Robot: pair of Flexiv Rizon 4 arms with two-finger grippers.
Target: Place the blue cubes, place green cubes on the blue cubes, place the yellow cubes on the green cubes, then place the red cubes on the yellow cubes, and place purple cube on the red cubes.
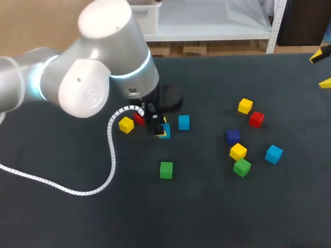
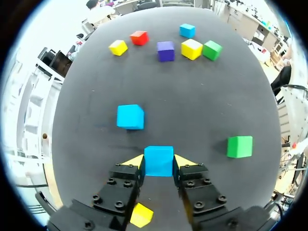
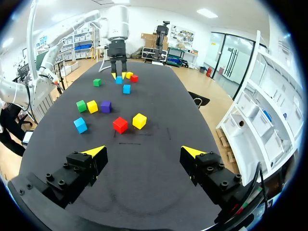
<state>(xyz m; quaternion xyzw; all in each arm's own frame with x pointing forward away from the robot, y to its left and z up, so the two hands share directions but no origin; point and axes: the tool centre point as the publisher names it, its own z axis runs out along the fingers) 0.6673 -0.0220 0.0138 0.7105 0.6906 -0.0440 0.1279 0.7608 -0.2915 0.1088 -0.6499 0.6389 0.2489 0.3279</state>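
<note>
Gripping a blue cube (image 2: 159,164) near the middle of the dark table (image 2: 202,96), the left gripper (image 2: 159,160) has both fingers pressed against its sides. A second blue cube (image 2: 130,117) sits just ahead, with a green cube (image 2: 239,146) off to one side. The right gripper (image 3: 144,153) hovers near the table's edge, its fingers wide apart and holding nothing, well apart from all the cubes.

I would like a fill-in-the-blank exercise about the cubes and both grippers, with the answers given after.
The clamped cube in the left gripper is ____.
Only one colour has a single cube: ____.
Green cubes number ____.
The right gripper has ____ between its fingers.
Answers: blue; purple; two; nothing.
</note>
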